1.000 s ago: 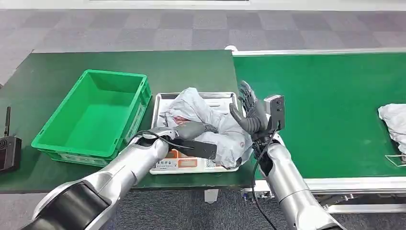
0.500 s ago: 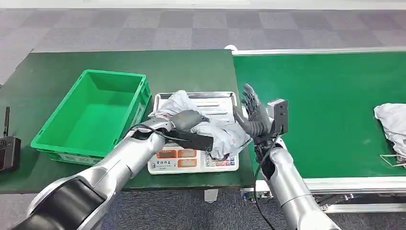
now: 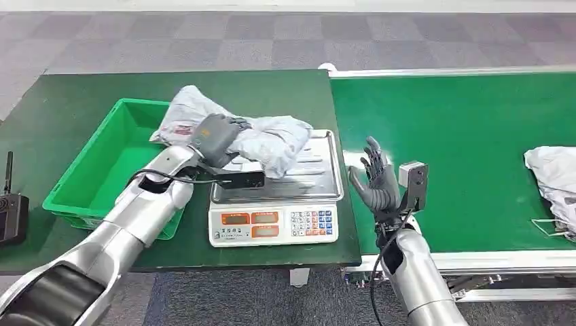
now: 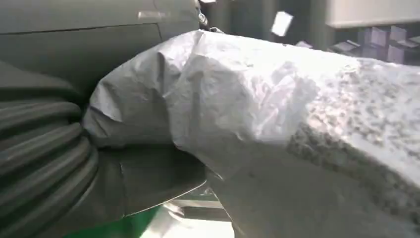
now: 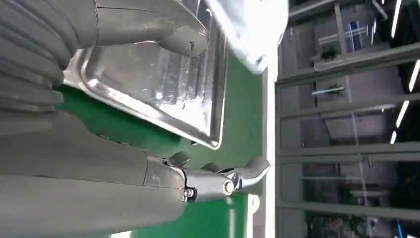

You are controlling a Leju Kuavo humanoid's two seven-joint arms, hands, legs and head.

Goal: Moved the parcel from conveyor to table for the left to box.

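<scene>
A humanoid robot's own view looks down on a dark green table (image 3: pixel 88 88) with a green conveyor belt (image 3: pixel 469 136) adjoining it on the robot's right. The robot's left hand (image 3: pixel 216 136) grasps a crumpled grey plastic mailing parcel (image 3: pixel 261 139) and holds it in the air, clear of the steel pan of a digital weighing scale (image 3: pixel 275 217) that sits near the table's front edge. The parcel's long axis runs side to side: one end reaches over the far right corner of an open green plastic crate (image 3: pixel 102 173), the other hangs above the scale pan. In the left wrist view, the grey bag (image 4: pixel 277 129) lies pressed against the hand's ribbed cover. The crate stands just beside the scale, on the left hand's outer side, so by my judgement the parcel need only travel a little farther that way and down to land inside. The right hand (image 3: pixel 377 180) hovers empty with fingers spread, upright over the near edge of the belt, just beside the scale; the right wrist view shows the bare steel pan (image 5: pixel 148 79) near its thumb. A second grey parcel (image 3: pixel 553 180) lies on the belt, well apart on the far right. A small black device (image 3: pixel 12 214) rests at the table's left edge.
</scene>
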